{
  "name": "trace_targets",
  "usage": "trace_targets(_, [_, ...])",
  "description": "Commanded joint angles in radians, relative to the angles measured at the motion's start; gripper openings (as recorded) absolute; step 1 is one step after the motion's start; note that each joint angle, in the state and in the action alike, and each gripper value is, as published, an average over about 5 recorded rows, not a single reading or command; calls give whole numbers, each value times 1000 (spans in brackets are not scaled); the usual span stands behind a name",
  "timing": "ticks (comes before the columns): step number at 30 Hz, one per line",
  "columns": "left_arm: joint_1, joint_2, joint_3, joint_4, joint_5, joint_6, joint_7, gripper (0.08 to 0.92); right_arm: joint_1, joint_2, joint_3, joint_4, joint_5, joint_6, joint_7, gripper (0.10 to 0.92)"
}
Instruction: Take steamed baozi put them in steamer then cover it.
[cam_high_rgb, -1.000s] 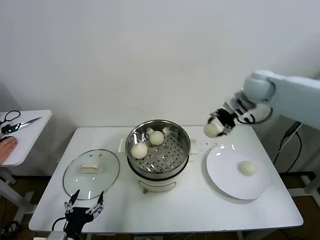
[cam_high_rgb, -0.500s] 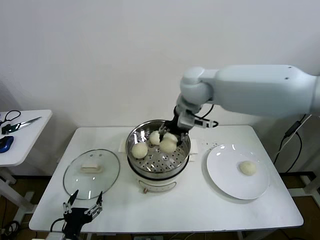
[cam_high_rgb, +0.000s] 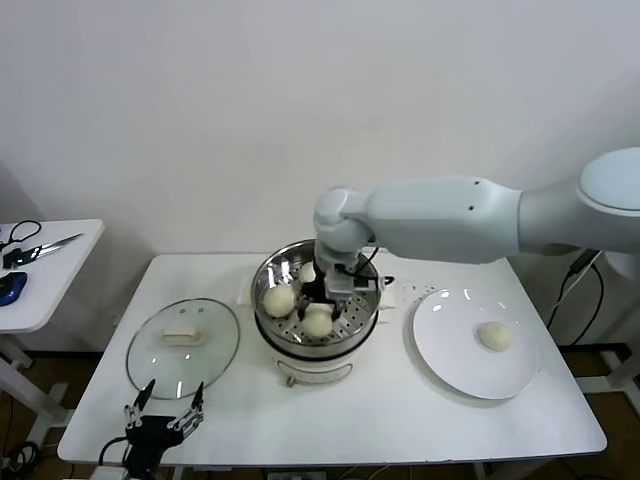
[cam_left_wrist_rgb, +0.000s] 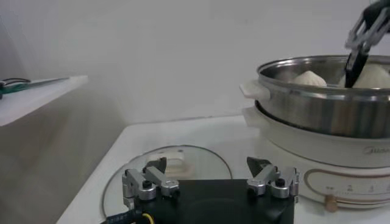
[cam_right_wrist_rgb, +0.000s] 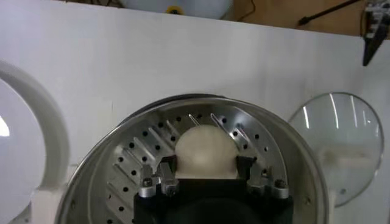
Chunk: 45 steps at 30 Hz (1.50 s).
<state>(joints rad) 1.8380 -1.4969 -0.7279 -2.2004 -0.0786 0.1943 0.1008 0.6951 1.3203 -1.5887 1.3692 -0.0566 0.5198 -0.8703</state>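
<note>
One baozi (cam_high_rgb: 318, 321) gripped inside steamer (cam_high_rgb: 366, 268)

The steamer (cam_high_rgb: 316, 310), a shiny steel pot with a perforated tray on a cream base, stood open directly below the right tool (cam_high_rgb: 320, 303). Three pale round baozi lay in it: one (cam_high_rgb: 318, 321) between that tool's fingers, one (cam_high_rgb: 279, 299) just to its left, one (cam_high_rgb: 309, 273) behind it. A fourth baozi (cam_high_rgb: 494, 336) lay well off to its right. The cover (cam_high_rgb: 183, 346), clear glass with a white handle, lay flat on the table just beyond the left tool (cam_high_rgb: 166, 412).
</note>
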Motion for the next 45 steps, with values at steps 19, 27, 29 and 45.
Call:
trace_targets(19, [6, -2, -1, -8, 3, -3, -1, 823, 257, -223, -83, -138, 525, -93, -226, 823])
trace_targets(27, [0, 0, 1, -12, 4, -2, -1, 823, 270, -542, -208, -231, 628, -386, -320, 823])
trace_targets(29, [-2, 0, 2, -13, 3, -2, 0, 823, 228, -624, -205, -207, 599, -442, -297, 823])
trace_targets(45, [-12, -7, 8, 1, 3, 1, 6, 823, -296, -774, 168, -320, 243, -565, -178, 823])
